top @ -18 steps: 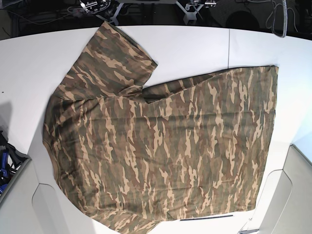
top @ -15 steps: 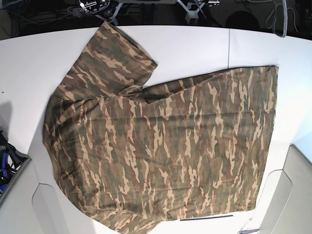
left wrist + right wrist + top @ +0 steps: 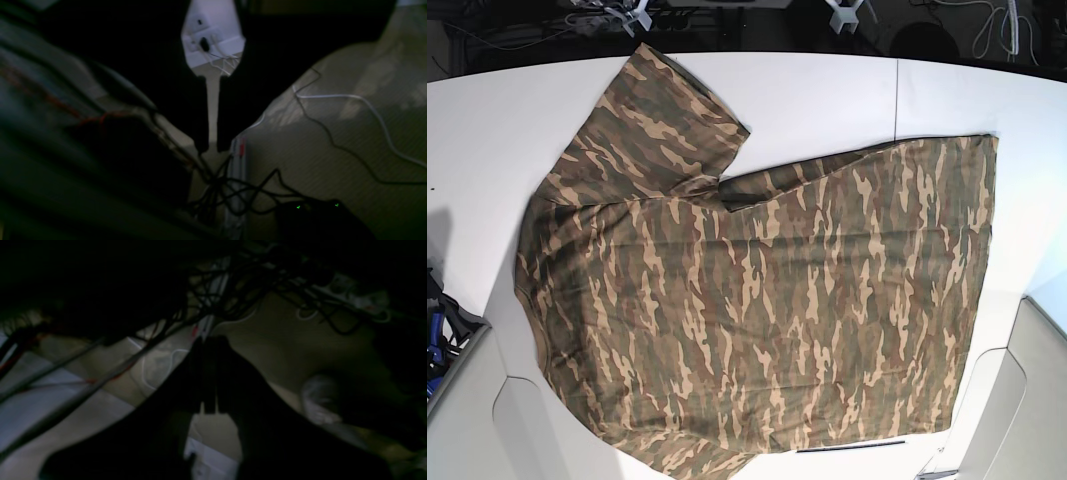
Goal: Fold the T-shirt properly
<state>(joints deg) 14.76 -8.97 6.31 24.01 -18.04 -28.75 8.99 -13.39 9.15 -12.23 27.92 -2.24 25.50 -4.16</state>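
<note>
A: Where do we find the T-shirt (image 3: 757, 300)?

B: We see it spread flat on the white counter (image 3: 827, 95) in the base view, camouflage side up, taking most of the surface. Its hem runs down the right side and its shoulder end lies to the left. One short sleeve (image 3: 662, 125) fans up toward the far edge of the counter, and a fold of cloth bunches where that sleeve meets the body. The lower edge of the shirt reaches the near edge of the view.

A: Do we see either arm over it?

B: No, neither arm is over the cloth in the base view. Only small pale bits of hardware show along the dark strip beyond the far edge.

A: And the left gripper (image 3: 212, 148)?

B: In the left wrist view we see its two dark fingers (image 3: 200, 113) standing close together with a thin slit of light between them. Nothing sits in that slit. It points at a floor (image 3: 333, 173) strewn with cables (image 3: 333, 143).

A: The right gripper (image 3: 210, 340)?

B: The right wrist view is very dim. We make out its fingers pressed together, tips meeting, with nothing between them. More tangled cables (image 3: 253, 280) and a power strip (image 3: 353, 298) lie on the floor ahead of it.

A: So is any cloth in either wrist view?

B: We can tell of none; both look down past the counter.
</note>
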